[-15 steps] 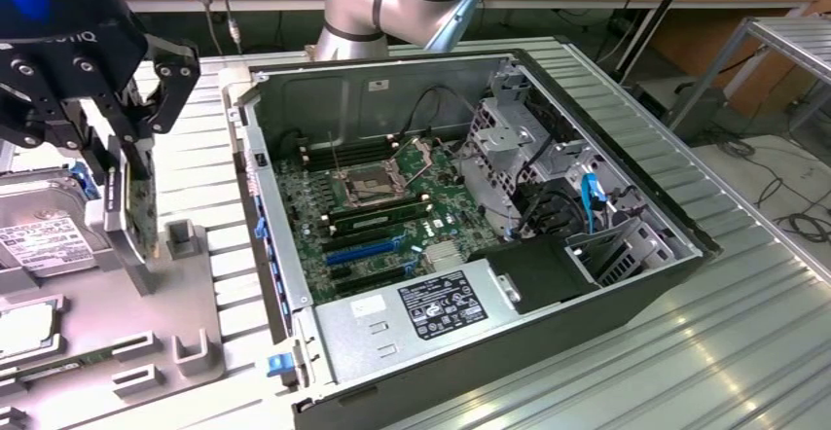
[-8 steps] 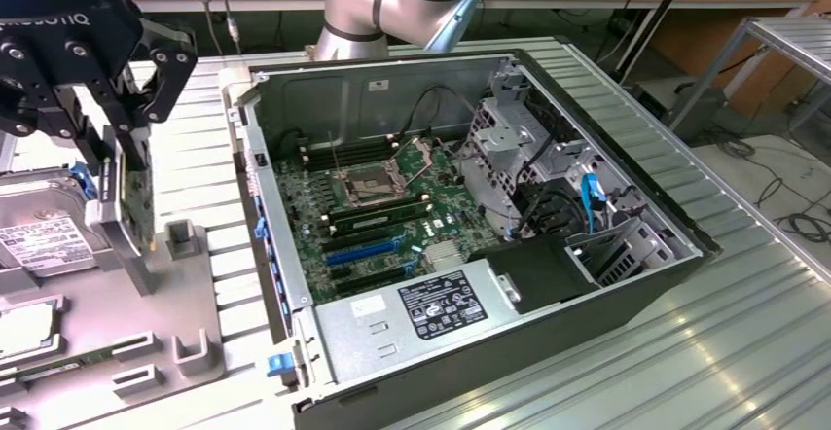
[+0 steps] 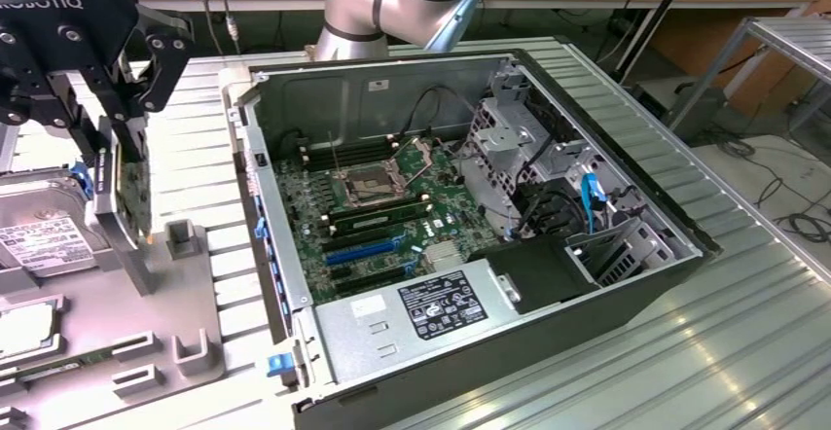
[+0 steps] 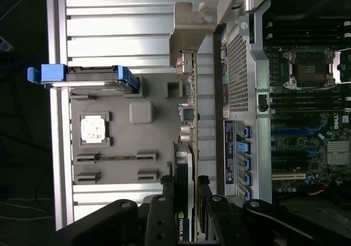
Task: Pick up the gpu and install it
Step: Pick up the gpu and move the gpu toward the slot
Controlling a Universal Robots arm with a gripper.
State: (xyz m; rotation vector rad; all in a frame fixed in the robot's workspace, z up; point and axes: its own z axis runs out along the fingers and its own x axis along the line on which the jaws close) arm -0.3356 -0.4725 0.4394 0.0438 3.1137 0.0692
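Currently the gripper (image 3: 107, 153) hangs over the gray tray (image 3: 195, 294), on the exterior view's left of the open case (image 3: 389, 85). Its fingers (image 4: 163, 213) are pinching the gpu (image 3: 126, 206) from both flat sides. The card stands on edge between them, with its long side running level. I cannot tell whether its lower edge is touching the tray or just clear of it.

In the wrist view the gpu (image 4: 191, 120) shows edge-on, reaching from the gripper (image 4: 186, 202) out to its silver bracket (image 4: 189, 29) at the far end. It lies just beside the case's outer wall and parallel to it, and a green logo shows on the card close to the fingers.

A hard drive (image 3: 46, 240) with a white label sits in the tray, on the exterior view's left of the card. The wrist view also shows a chip (image 4: 93, 130) and a memory stick (image 4: 115, 158) in their tray slots.

The case lies on its side on the ribbed metal table (image 3: 727, 352) with its motherboard (image 3: 377, 206) exposed, apart from the card.
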